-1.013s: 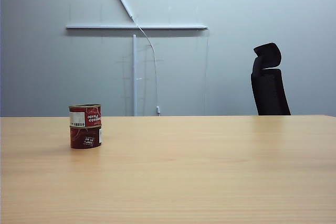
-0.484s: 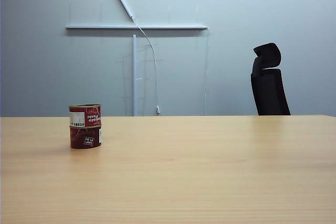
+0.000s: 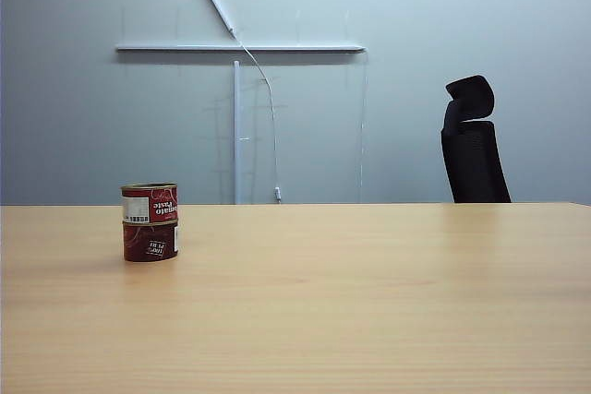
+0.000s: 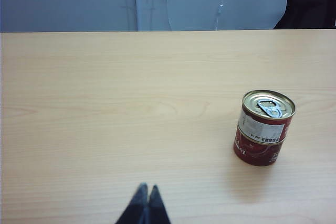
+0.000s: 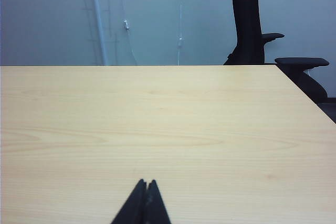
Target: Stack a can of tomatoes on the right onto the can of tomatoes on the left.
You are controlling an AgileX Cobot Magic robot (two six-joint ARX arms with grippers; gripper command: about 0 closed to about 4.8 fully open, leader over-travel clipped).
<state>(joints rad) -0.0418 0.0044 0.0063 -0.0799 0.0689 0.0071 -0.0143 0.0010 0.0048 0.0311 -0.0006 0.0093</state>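
Two red cans of tomatoes stand stacked on the left of the wooden table point(image 3: 369, 283). The upper can point(image 3: 149, 203) sits squarely on the lower can point(image 3: 150, 242). The left wrist view shows the upper can point(image 4: 265, 118), its silver pull-tab lid up, on the lower can point(image 4: 257, 151). My left gripper point(image 4: 146, 188) is shut and empty, well back from the stack and off to its side. My right gripper point(image 5: 146, 182) is shut and empty over bare table, with no can in its view. Neither gripper appears in the exterior view.
A black office chair point(image 3: 473, 145) stands behind the table's far right edge; the chair point(image 5: 252, 19) also shows in the right wrist view. A grey wall with a white rail point(image 3: 240, 47) and a cable lies behind.
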